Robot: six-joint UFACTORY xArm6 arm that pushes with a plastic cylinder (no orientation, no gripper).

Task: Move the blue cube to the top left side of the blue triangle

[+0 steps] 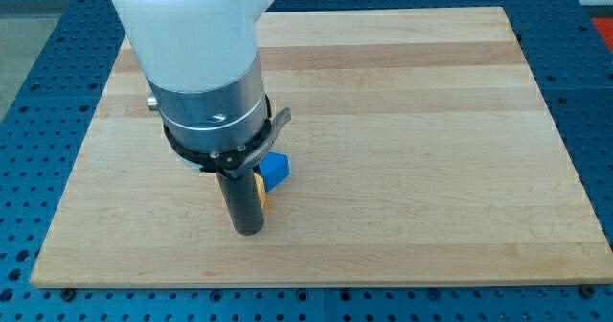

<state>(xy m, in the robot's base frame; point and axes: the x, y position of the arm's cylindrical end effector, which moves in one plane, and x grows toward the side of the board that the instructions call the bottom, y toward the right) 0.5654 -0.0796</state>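
Observation:
A blue block (276,170), seemingly the blue cube, lies on the wooden board (402,121) left of centre a little below the view's mid-height, partly hidden by the arm. A yellow block (260,191) touches its lower left, mostly hidden behind the rod. My tip (249,230) rests on the board just below and left of both blocks. No blue triangle shows; the arm's white and silver body (201,82) may hide it.
The board lies on a blue perforated table (38,121). The arm's body covers the board's upper left part.

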